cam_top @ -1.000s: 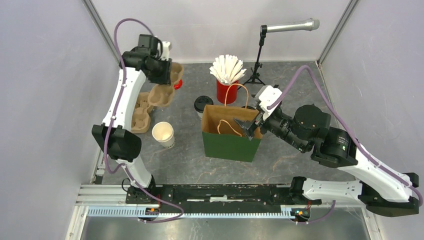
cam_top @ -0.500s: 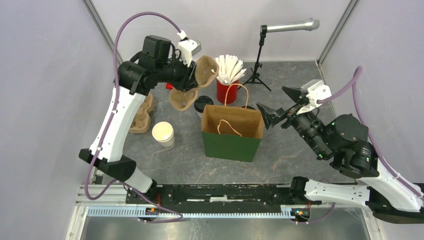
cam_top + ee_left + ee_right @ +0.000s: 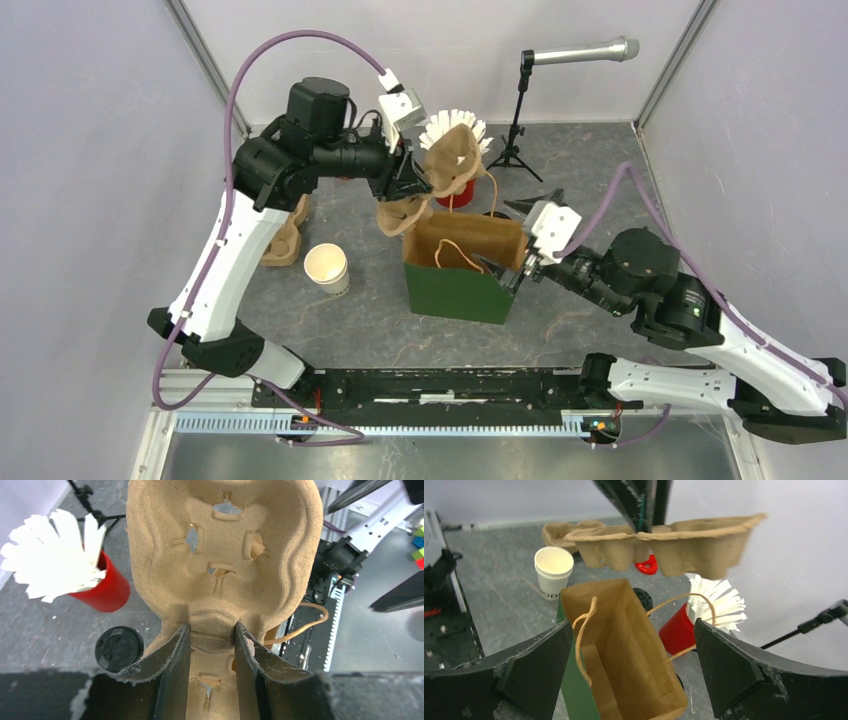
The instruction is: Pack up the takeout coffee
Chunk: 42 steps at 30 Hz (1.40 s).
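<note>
The left tool pinches the middle rib of a pulp cup carrier, holding it above the paper bag. The right tool is spread wide at the bag's right side. The carrier's long side should line up with the mouth before it is lowered straight in. An open white cup stands on the surface left of the bag, and a black-lidded cup stands behind it.

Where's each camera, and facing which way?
Top external: above and behind, looking down; left arm and right arm show.
Left wrist: behind the left gripper, fingers showing, facing the brown pulp cup carrier it clamps.
Right wrist: behind the open right gripper, fingers showing, looking into the green paper bag.
Both wrist views share that carrier and the red cup of white sticks.
</note>
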Motion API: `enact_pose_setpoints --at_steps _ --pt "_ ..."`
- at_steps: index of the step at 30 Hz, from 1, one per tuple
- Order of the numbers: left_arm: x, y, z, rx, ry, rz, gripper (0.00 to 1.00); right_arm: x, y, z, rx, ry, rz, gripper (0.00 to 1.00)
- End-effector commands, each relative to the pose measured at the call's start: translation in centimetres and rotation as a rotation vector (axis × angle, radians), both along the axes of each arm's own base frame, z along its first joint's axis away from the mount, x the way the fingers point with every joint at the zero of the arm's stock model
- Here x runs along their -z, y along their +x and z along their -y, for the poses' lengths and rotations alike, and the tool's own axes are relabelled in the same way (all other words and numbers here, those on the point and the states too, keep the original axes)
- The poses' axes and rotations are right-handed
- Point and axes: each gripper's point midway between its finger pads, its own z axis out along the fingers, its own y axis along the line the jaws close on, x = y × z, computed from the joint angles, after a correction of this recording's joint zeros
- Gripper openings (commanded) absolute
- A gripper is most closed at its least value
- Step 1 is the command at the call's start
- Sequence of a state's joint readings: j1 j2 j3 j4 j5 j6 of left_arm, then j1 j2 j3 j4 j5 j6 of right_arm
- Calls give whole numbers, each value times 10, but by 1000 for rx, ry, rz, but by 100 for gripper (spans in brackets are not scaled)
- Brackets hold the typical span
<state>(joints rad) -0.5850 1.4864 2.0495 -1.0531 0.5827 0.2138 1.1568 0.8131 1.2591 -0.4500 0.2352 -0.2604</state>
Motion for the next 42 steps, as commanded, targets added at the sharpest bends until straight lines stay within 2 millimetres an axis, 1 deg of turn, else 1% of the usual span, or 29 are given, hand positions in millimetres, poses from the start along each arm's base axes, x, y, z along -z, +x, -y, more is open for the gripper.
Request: enact_pose_setpoints --at_steps 1,4,8,12,15,18,20,21,25,29,30,36,42 --pt "-5 -12 19 133 -20 81 33 23 -9 -21 -126 -123 65 99" --pt "-2 -17 26 173 -18 83 33 35 -9 -31 -167 -191 103 99" --pt "6 -19 36 208 -6 68 32 44 -7 -42 -206 -261 159 88" --pt "13 -21 42 234 4 62 31 51 -7 -52 -234 -286 146 72" --pt "19 -22 46 251 13 51 31 56 -9 -57 -256 -279 131 62" --pt "27 -23 50 265 23 37 31 58 -8 -60 -260 -292 136 45" --pt "31 -23 52 272 29 28 30 59 -8 -60 -262 -307 137 37" --pt "32 -24 53 276 31 27 30 62 -11 -62 -285 -320 132 33" --pt "38 -24 53 285 40 22 30 69 -18 -60 -328 -360 129 15" --pt "44 -25 53 294 52 18 29 70 -19 -55 -328 -363 142 2" --pt "46 -26 53 298 54 18 29 70 -19 -53 -326 -364 144 0" --pt "58 -35 53 339 94 24 29 75 -24 -49 -339 -363 137 0" --pt "69 -38 57 374 125 43 30 78 -31 -52 -383 -365 136 0"
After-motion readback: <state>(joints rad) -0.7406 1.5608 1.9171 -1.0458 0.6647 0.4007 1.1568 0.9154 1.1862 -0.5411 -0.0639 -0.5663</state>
